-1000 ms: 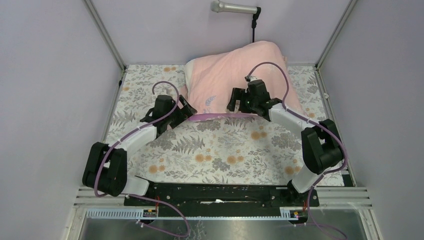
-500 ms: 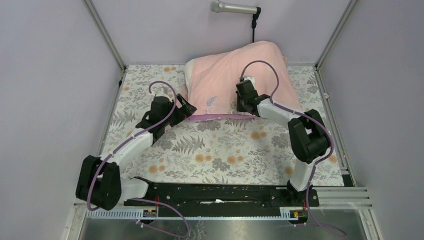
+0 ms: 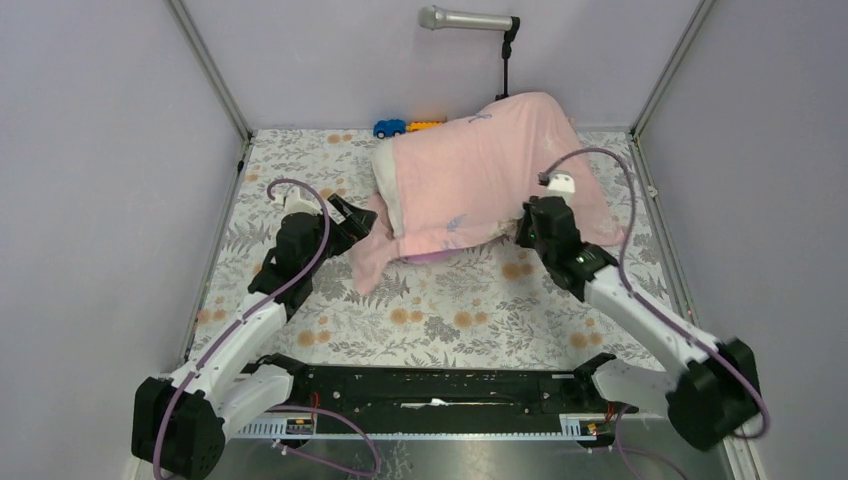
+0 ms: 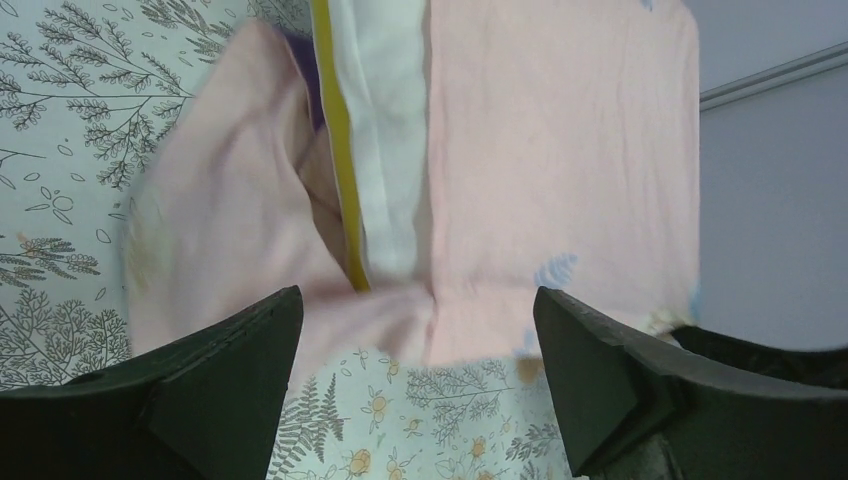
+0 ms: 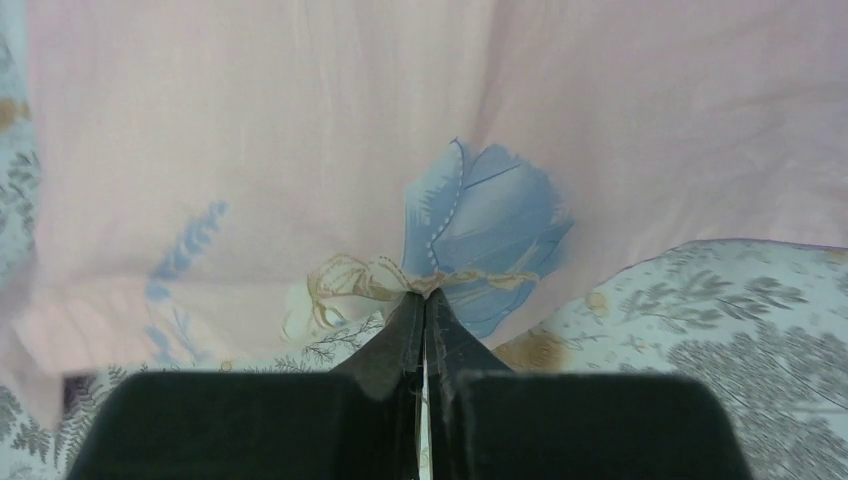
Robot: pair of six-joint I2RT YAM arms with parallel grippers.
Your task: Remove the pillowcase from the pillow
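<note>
Lighting's soft and even, seems to come from above, no glare anywhere. Top cam is crisp except for the right arm's blurred elbow and forearm, with just faint shadows under the arms on the desk (image 3: 450,300). On the left wrist cam the pillowcase (image 4: 560,180) flap at the left looks smeared, and the left pincer (image 4: 418,300) is dark and fuzzy. The right pincer (image 5: 425,300) is a near-black silhouette, with the fabric around it slightly soft.
</note>
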